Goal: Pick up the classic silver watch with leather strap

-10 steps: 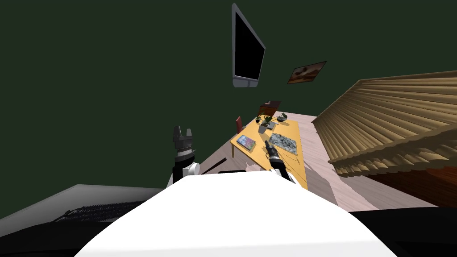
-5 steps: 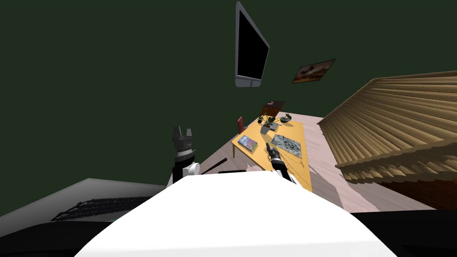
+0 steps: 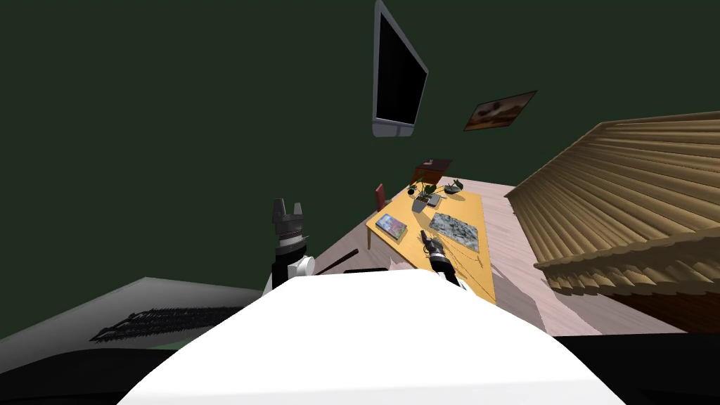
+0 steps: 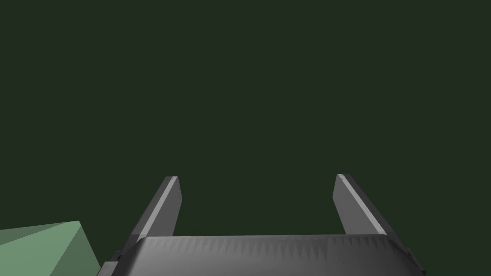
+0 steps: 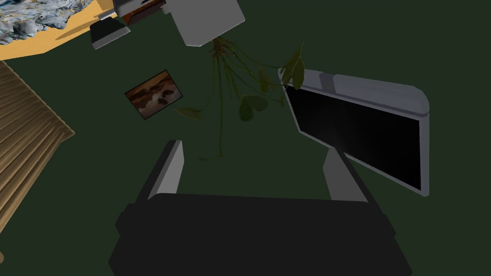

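Two hands are seen with their fingers apart and nothing between them. The left hand (image 3: 287,205) is raised in front of a dark green wall (image 3: 176,105). The right hand (image 3: 424,237) is held low over the near part of a yellow tabletop (image 3: 467,207). Just ahead of the right hand a grey marbled mat (image 3: 455,230) is laid flat, and a colourful book (image 3: 390,226) is laid to that hand's left. Farther ahead of that hand, at the tabletop's far end, a potted plant (image 3: 420,199) in a grey pot is set, with a small dark object (image 3: 411,190) just beside it. The watch cannot be told for certain, as this object is too small to read. Beyond the plant a dark screen (image 3: 397,77) and a framed picture (image 3: 499,111) are hung on the wall.
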Robot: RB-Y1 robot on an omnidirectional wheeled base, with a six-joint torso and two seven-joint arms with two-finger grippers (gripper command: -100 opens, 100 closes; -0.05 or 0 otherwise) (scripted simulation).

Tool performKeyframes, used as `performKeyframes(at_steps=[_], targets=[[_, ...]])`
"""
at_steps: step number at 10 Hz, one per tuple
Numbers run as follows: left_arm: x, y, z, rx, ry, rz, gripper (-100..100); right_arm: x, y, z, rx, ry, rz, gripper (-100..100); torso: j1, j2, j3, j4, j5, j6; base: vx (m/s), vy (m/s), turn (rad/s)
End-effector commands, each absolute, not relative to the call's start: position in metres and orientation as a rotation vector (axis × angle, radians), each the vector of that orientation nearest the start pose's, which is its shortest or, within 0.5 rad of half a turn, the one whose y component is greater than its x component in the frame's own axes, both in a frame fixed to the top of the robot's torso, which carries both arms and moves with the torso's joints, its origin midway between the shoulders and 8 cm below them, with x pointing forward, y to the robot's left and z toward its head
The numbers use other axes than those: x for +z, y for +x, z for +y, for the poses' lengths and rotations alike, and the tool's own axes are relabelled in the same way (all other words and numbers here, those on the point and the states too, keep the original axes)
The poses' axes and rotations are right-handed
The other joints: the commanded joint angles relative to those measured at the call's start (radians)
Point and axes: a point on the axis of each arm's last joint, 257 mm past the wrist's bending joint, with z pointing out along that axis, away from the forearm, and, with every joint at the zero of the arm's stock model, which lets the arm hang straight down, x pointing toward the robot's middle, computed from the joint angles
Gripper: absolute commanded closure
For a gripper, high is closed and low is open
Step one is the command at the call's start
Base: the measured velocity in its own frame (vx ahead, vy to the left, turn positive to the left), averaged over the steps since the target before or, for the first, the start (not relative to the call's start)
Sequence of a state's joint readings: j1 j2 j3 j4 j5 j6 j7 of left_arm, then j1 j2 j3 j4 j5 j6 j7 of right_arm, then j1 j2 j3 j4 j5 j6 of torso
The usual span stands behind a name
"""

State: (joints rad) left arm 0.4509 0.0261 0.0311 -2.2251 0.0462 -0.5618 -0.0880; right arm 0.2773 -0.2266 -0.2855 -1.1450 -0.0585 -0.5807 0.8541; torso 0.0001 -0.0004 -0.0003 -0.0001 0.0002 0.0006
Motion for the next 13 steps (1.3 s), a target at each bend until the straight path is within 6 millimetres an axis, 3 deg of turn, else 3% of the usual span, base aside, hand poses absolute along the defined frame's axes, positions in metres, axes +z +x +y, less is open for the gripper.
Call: performKeyframes(at_steps=[1,8,12,13], targets=[[0.029,0.345,0.288,-1.246,-0.592,0.586,0,-0.370,0.352,-0.501,0.019,0.635,1.499,-100,0.000,0.000,0.000,0.000,0.000,0.000,0.012,0.001,0.068],[0.029,0.345,0.288,-1.246,-0.592,0.586,0,-0.426,0.315,-0.534,-0.159,0.631,1.647,-100,0.000,-0.001,0.000,0.000,0.000,0.000,0.017,-0.002,0.056],[0.029,0.345,0.288,-1.246,-0.592,0.586,0,-0.443,0.301,-0.550,-0.252,0.608,1.709,-100,0.000,0.000,0.000,0.000,0.000,0.000,0.012,0.000,0.044],[0.029,0.345,0.288,-1.246,-0.592,0.586,0,-0.457,0.288,-0.557,-0.289,0.615,1.749,-100,0.000,-0.001,0.000,0.000,0.000,0.000,0.030,-0.001,0.103]])
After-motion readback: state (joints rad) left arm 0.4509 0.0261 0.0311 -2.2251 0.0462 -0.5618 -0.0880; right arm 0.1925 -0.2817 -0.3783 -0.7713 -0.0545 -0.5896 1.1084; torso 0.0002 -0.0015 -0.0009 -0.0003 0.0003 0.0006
